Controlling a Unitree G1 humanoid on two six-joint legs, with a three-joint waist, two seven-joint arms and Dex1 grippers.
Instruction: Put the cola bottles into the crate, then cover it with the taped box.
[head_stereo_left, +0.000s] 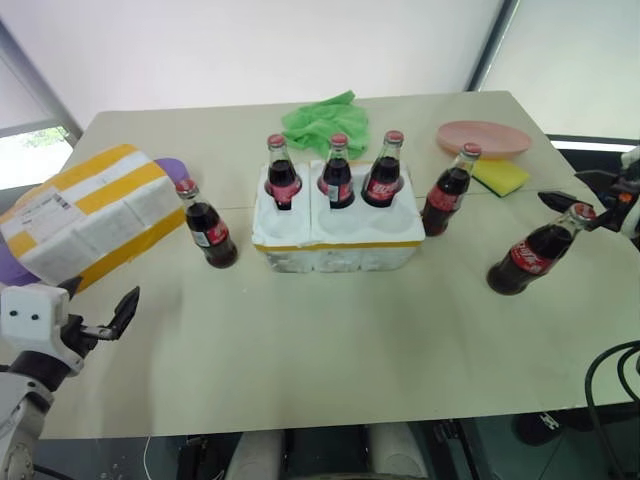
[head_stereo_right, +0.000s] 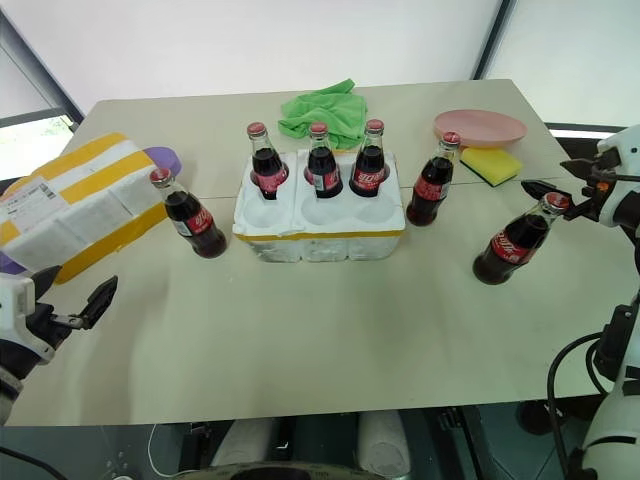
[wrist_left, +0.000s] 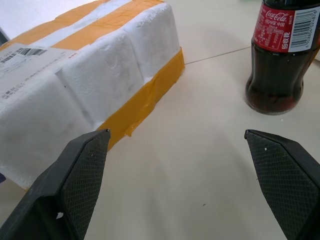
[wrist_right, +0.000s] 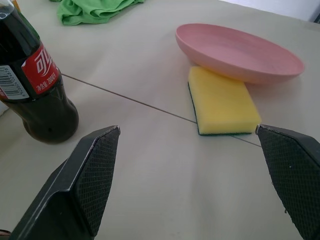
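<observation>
The crate (head_stereo_left: 335, 240) sits mid-table. Three cola bottles stand in its back row of holes (head_stereo_left: 282, 175) (head_stereo_left: 337, 175) (head_stereo_left: 383, 172); the front holes are empty. One loose bottle (head_stereo_left: 207, 228) stands left of the crate, another (head_stereo_left: 447, 195) right of it, and a third (head_stereo_left: 535, 252) farther right. The taped box (head_stereo_left: 90, 212) lies at the table's left edge. My left gripper (wrist_left: 175, 135) hangs open in front of that box and the left bottle (wrist_left: 282, 55). My right gripper (head_stereo_left: 578, 190) is open just above and behind the far-right bottle's cap, holding nothing.
A green cloth (head_stereo_left: 322, 120) lies behind the crate. A pink plate (head_stereo_left: 483, 137) and a yellow sponge (head_stereo_left: 500, 177) sit at the back right. A purple object (head_stereo_left: 170, 166) pokes out behind the taped box. Bare tabletop stretches along the front.
</observation>
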